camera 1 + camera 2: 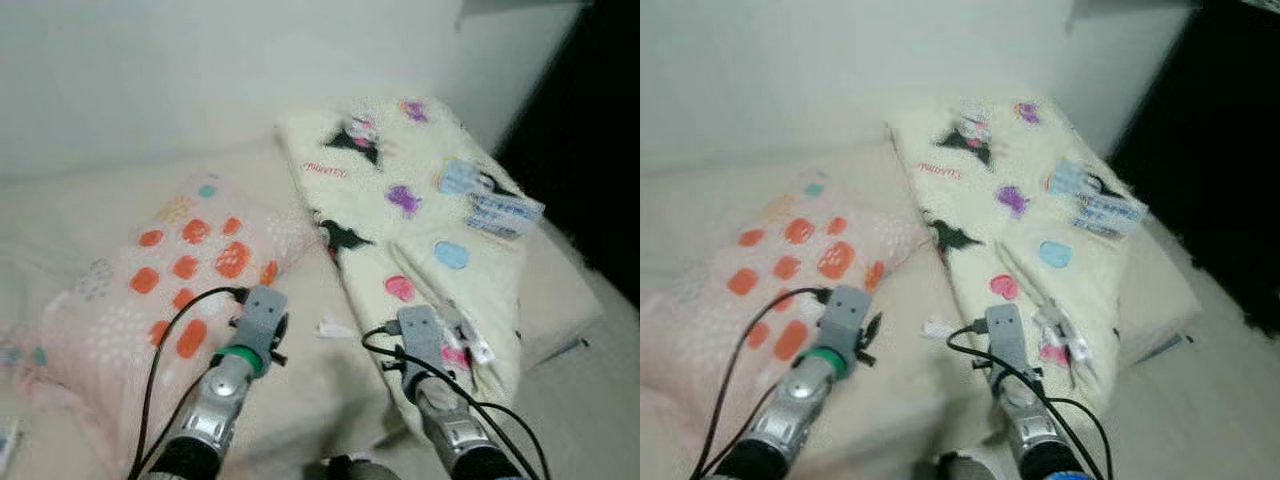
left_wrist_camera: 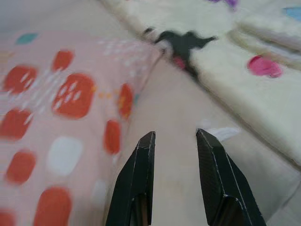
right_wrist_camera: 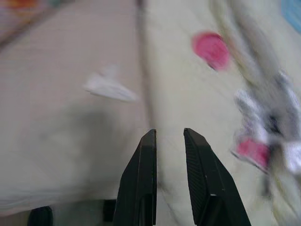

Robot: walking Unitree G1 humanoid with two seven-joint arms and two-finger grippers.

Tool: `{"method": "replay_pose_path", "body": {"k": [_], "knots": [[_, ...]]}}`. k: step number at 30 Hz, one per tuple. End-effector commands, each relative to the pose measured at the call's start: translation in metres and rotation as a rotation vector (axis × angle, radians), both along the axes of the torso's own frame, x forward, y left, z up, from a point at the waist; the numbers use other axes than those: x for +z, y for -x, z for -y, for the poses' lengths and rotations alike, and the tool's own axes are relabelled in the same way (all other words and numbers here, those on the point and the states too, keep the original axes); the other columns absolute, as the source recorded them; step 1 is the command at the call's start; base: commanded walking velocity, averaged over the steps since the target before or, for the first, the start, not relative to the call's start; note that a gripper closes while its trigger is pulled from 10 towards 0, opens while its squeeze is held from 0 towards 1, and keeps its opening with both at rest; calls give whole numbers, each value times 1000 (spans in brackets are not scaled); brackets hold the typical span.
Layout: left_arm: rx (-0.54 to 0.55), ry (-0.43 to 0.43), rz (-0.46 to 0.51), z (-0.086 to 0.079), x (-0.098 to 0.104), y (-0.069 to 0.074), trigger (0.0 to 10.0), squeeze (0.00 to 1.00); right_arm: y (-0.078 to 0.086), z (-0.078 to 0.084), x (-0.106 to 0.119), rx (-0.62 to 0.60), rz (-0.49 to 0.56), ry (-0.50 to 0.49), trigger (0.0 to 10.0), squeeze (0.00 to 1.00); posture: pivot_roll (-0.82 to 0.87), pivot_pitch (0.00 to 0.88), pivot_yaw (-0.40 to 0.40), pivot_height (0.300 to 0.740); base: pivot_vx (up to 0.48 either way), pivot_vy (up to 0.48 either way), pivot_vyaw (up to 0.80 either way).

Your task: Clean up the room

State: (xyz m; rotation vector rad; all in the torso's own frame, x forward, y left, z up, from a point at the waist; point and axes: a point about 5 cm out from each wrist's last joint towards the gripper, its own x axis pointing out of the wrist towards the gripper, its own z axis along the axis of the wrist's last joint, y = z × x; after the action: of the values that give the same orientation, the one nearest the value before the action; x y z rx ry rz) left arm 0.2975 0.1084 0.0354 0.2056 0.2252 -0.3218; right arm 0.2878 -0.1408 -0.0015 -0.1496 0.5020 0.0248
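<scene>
A small white paper scrap (image 1: 333, 328) lies on the beige bed sheet (image 1: 310, 390), between a pink pillow (image 1: 170, 290) with orange spots and a folded cream blanket (image 1: 420, 200) with cartoon prints. My left arm (image 1: 258, 325) reaches over the pillow's near corner. Its gripper (image 2: 174, 136) is open and holds nothing, and the scrap (image 2: 221, 133) lies just beyond the fingertips. My right arm (image 1: 425, 345) hovers over the blanket's near edge. The right gripper (image 3: 169, 134) is open a little and holds nothing, with the scrap (image 3: 110, 88) ahead of it to one side.
A blue and white packet (image 1: 505, 213) rests on the blanket's far right part. A pale wall (image 1: 200, 70) runs behind the bed. A dark gap (image 1: 600, 140) drops off at the right of the bed.
</scene>
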Motion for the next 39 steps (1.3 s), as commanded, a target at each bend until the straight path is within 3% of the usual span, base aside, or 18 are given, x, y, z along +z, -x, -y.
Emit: {"method": "replay_pose_path", "body": {"k": [1, 9, 26, 39], "knots": [[12, -8, -31, -3, -8, 6, 10000, 0, 7, -2, -7, -17, -30, -38, 10000, 0, -30, 71, 3, 740, 0, 0, 481], [0, -11, -23, -1, -8, 7, 10000, 0, 7, -1, -7, -6, -26, -18, 10000, 0, -30, 76, 3, 740, 0, 0, 0], [0, -13, -21, 0, -8, 8, 10000, 0, 7, 0, -7, -6, -27, -20, 10000, 0, -30, 91, 1, 740, 0, -336, 0], [15, -2, -41, -2, -9, 7, 10000, 0, 7, 0, -7, -7, -27, -21, 10000, 0, -29, 92, 2, 740, 0, 0, 0]]}}
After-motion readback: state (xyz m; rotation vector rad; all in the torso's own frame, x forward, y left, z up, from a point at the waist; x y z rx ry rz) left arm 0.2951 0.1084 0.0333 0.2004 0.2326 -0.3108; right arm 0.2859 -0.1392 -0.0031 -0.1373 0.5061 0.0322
